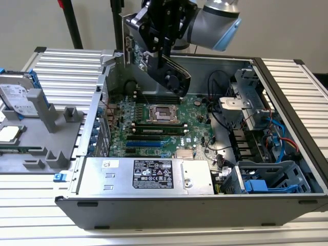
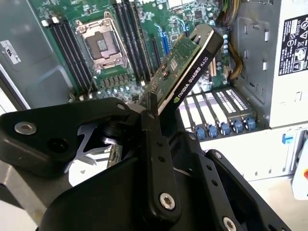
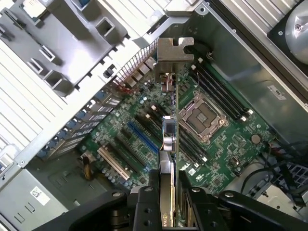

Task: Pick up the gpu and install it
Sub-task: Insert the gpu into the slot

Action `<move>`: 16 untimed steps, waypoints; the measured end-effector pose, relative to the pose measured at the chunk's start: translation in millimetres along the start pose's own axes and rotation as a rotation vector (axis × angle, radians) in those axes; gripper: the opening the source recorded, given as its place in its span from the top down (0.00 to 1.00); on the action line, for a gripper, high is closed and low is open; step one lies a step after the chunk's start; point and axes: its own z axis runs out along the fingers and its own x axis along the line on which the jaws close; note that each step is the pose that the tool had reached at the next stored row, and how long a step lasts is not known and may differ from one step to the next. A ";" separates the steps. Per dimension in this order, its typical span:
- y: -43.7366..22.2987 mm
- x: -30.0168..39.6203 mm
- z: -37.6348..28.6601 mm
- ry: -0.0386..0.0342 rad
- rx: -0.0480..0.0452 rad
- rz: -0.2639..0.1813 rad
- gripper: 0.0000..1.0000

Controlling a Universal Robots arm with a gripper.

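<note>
My gripper (image 1: 163,55) is shut on the gpu (image 1: 173,74) and holds it in the air above the open computer case (image 1: 169,207). The card hangs tilted over the far part of the green motherboard (image 1: 154,128), black shroud facing the exterior view's right and silver bracket (image 1: 127,49) toward the case's rear wall. In the first wrist view the gpu (image 3: 169,137) is edge-on between my black fingers (image 3: 153,192), its bracket (image 3: 174,50) over the case's far rear corner and the blue expansion slot (image 3: 142,137) beside it below. The second wrist view shows the gpu (image 2: 187,60) above the motherboard (image 2: 120,29).
A power supply (image 1: 148,174) fills the case's near side. A drive cage (image 1: 246,105) with cables sits at the exterior view's right. Outside the case, at that view's left, a hard drive (image 1: 18,97) stands on a grey fixture (image 1: 48,136) on the slatted table.
</note>
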 end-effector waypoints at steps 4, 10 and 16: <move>0.0 0.0 0.0 0.0013 -0.0003 -0.028 1.00; 0.0 0.0 -0.1 0.0034 -0.0008 -0.072 1.00; 0.0 0.0 -0.1 0.0053 -0.0014 -0.115 1.00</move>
